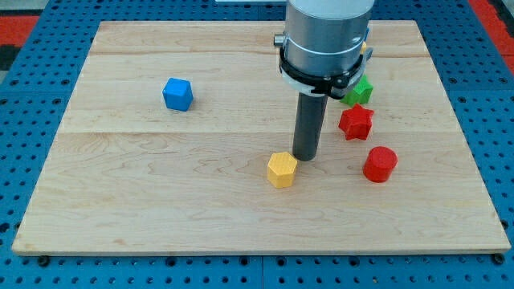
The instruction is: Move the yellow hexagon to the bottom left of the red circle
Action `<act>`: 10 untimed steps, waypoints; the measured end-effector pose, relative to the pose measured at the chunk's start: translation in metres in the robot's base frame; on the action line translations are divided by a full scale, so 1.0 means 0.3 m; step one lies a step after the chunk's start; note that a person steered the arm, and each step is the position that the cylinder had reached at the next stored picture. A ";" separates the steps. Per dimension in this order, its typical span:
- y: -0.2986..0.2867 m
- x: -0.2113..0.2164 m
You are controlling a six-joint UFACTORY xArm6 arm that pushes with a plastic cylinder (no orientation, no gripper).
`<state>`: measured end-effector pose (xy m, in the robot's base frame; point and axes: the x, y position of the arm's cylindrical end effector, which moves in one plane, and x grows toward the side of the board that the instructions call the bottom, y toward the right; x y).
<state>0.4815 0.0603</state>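
The yellow hexagon (pixel 282 169) lies on the wooden board (pixel 161 201), a little below the view's centre. The red circle (pixel 380 164) lies to its right, near the same height. My tip (pixel 304 156) stands just to the upper right of the yellow hexagon, touching or almost touching its edge, and well to the left of the red circle.
A red star (pixel 356 122) lies just above the red circle. A green block (pixel 360 90) sits above the star, partly hidden by the arm's body (pixel 325 40). A blue cube (pixel 177 94) lies at the view's upper left. Blue pegboard (pixel 32 96) surrounds the board.
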 end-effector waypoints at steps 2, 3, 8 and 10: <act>-0.082 0.063; -0.003 0.098; -0.062 0.175; 0.260 0.175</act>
<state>0.5340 0.1382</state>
